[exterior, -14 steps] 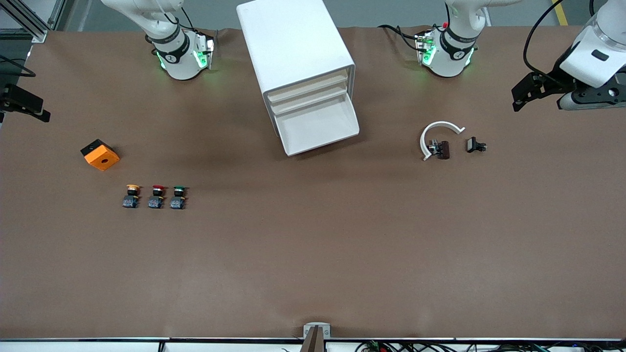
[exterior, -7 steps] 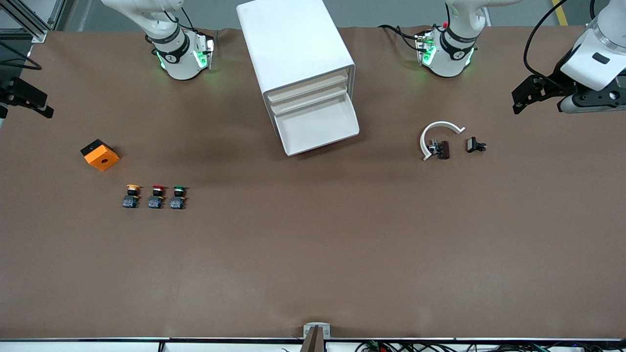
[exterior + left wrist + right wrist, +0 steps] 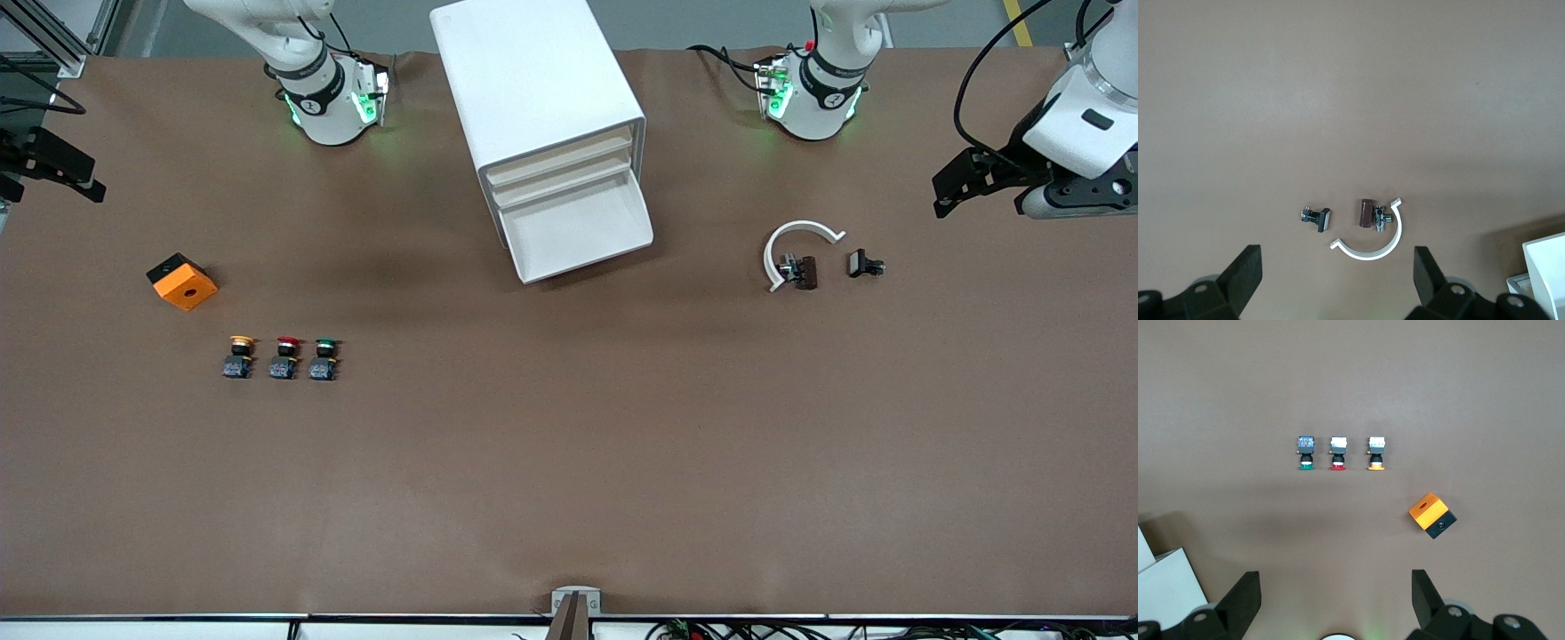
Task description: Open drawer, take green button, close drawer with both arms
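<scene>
White cabinet (image 3: 538,89) stands mid-table with its lowest drawer (image 3: 576,233) already pulled out and seemingly empty. Left gripper (image 3: 965,182) and right gripper (image 3: 58,169) hang open and empty over opposite table ends. Green-capped button (image 3: 324,358) sits on the mat beside the red-capped button (image 3: 284,358), untouched; taking it and closing the drawer remain.
</scene>
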